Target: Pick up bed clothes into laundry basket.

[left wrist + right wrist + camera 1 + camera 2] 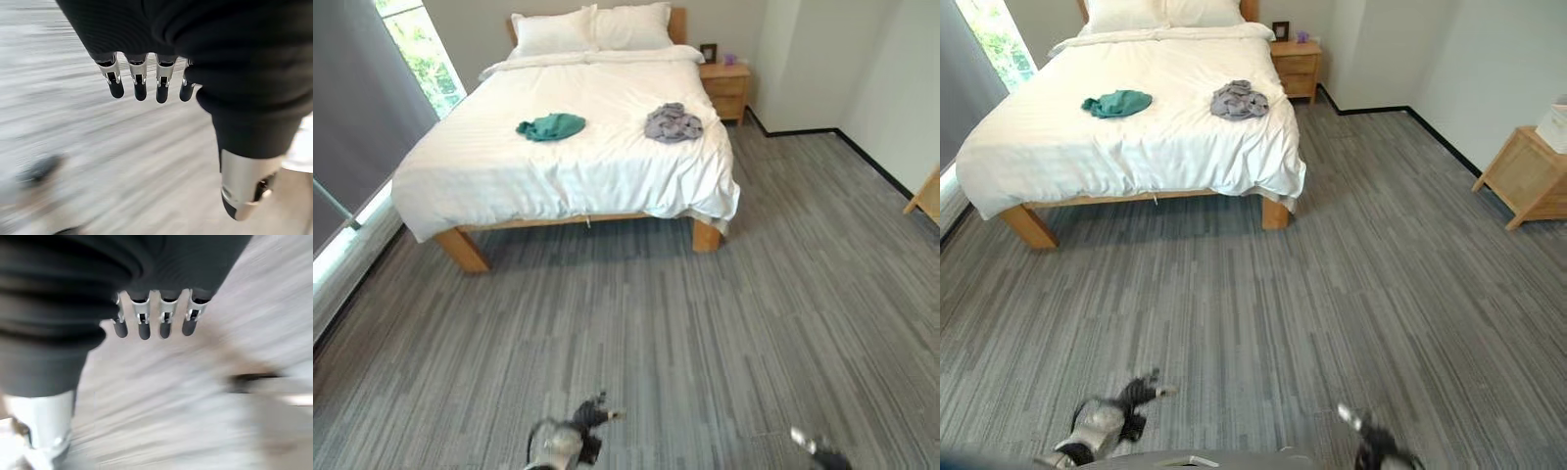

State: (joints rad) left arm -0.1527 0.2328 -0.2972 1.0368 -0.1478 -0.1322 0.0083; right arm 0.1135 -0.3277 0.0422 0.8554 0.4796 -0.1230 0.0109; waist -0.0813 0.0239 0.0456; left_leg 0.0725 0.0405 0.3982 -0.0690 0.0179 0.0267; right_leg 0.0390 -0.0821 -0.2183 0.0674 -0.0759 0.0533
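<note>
A wooden-framed bed with a white cover is seen at the far side of a room floored in grey striped carpet. Two garments are laid on the bed's cover, well apart from each other: a green garment is crumpled toward the window side of the bed, and a grey garment is bunched toward the bed's other side, nearer the nightstand. Both are placed nearer the foot of the bed than the pillows. The pillows are set side by side against the headboard.

A wooden nightstand is stood just beside the head of the bed, with a small dark frame and a small purple object on top. A window with a grey curtain is seen on the bed's opposite side. A second piece of wooden furniture is placed by the wall, well apart from the bed.

The left hand and the right hand are held low over the carpet, well apart from the bed and from both garments. In the left wrist view, the fingers are shown straight and released, with nothing grasped. In the right wrist view, the fingers are likewise shown relaxed and extended, with nothing held between them and the thumb.
</note>
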